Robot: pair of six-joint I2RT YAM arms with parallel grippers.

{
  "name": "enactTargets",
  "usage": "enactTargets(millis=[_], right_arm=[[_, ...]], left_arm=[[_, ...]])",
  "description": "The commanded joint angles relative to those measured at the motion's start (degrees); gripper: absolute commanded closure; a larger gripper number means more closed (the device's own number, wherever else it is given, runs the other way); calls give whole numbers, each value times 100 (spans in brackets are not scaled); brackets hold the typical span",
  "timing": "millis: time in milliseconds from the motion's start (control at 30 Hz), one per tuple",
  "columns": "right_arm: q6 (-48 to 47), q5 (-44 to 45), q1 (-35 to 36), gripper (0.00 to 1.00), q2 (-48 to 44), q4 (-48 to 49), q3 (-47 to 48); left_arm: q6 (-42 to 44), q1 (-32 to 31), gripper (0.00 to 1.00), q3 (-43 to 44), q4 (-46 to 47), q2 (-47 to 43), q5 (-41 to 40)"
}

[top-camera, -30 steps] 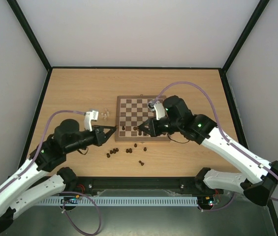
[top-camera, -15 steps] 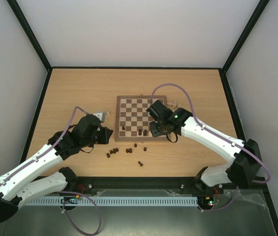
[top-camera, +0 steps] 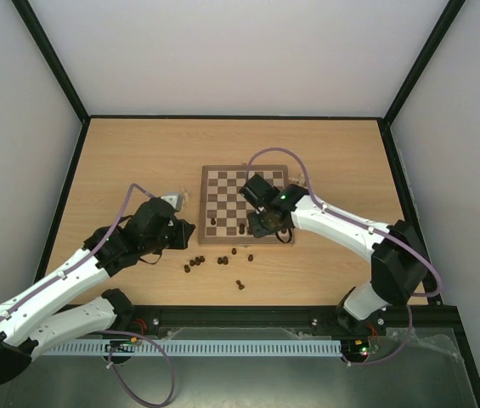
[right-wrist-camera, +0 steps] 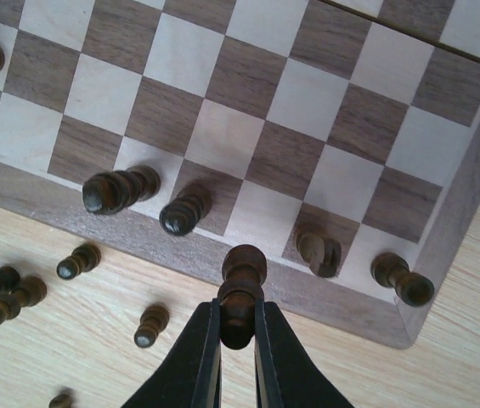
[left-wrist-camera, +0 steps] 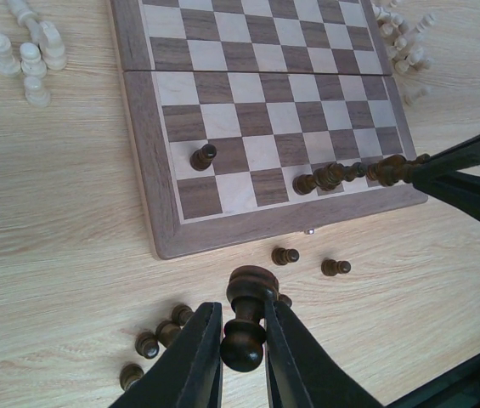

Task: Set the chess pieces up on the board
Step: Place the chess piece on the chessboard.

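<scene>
The left gripper, nearly closed, holds a dark piece at 8 o'clock of the board; the right gripper pinches a second dark piece

Robot lab / test cell, not a home or shop. Light wood tabletop boxed in by plain white panels w/ black frame struts. Two robot arms, left arm & right arm, bolted to black rail at near edge. Slotted white cable duct along front; purple cables looped over arms; green LED lit. Props: chessboard + chess pieces.
</scene>
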Motion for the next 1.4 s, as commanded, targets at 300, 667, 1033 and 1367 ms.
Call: enactTargets(millis=[300, 667, 1033, 1367], right_arm=[[-168, 62, -8, 95, 623, 148, 154], [-206, 22, -106, 94, 756, 287, -11], [-231, 16, -195, 94, 814, 398, -189], [-248, 6, -227, 85, 807, 416, -208]], left_arm=[[44, -40, 83, -74, 44, -42, -23], [44, -40, 83, -93, 58, -39, -1], [45, -42, 83, -98, 75, -2, 8], [27, -47, 83, -111, 78, 27, -9]])
